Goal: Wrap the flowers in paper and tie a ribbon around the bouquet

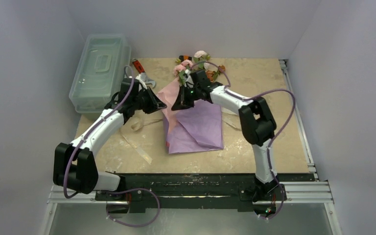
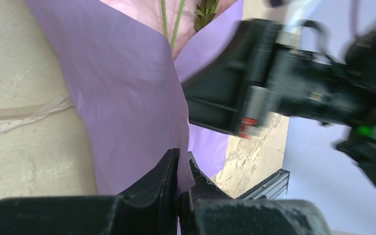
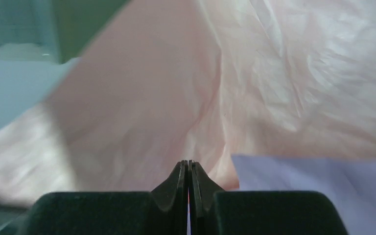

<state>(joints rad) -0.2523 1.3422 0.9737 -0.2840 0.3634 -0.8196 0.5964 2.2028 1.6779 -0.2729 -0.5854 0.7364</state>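
My left fingers pinch the lilac edge of the paper, and my right fingers are pressed together on its pink face. It lies mid-desk, with the flowers blooming toward the far edge. I judge I'm mid-wrap. Next, fold both flaps snugly over the stems. The ribbon waits left of it.

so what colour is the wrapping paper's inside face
Pink; crinkled paper, best in right wrist view.

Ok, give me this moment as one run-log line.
phase: wrapping | left gripper: shut on paper edge | right gripper: shut on paper | flowers: on paper, blooms at far end | ribbon: loose left of paper, untied
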